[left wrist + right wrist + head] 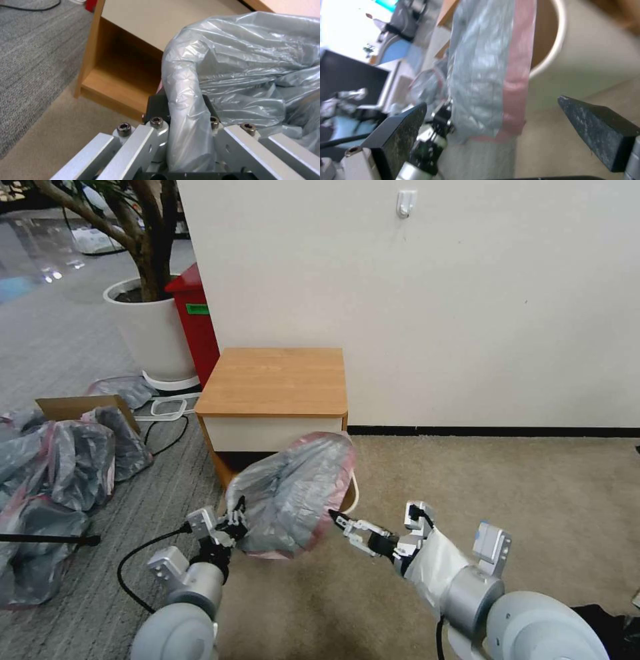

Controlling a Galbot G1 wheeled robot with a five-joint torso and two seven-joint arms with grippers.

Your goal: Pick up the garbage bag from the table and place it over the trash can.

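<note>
The garbage bag (293, 493), grey and crinkly with a pink-red rim, hangs in the air in front of the table (273, 380). My left gripper (233, 517) is shut on the bag's left side; in the left wrist view a fold of the bag (250, 62) runs between its fingers (156, 125). My right gripper (337, 521) is open at the bag's right edge. In the right wrist view its fingers (400, 130) stand wide apart, with the bag's pink rim (516, 75) just ahead of them. The trash can (353, 493) is mostly hidden behind the bag, and its cream rim (553, 50) shows.
A heap of grey bags with a cardboard box (67, 460) lies on the grey floor at the left. A red bin (197, 320) and a white planter (153, 327) stand beyond the table. A black cable (153, 543) loops near my left arm. Beige carpet (500, 480) lies open to the right.
</note>
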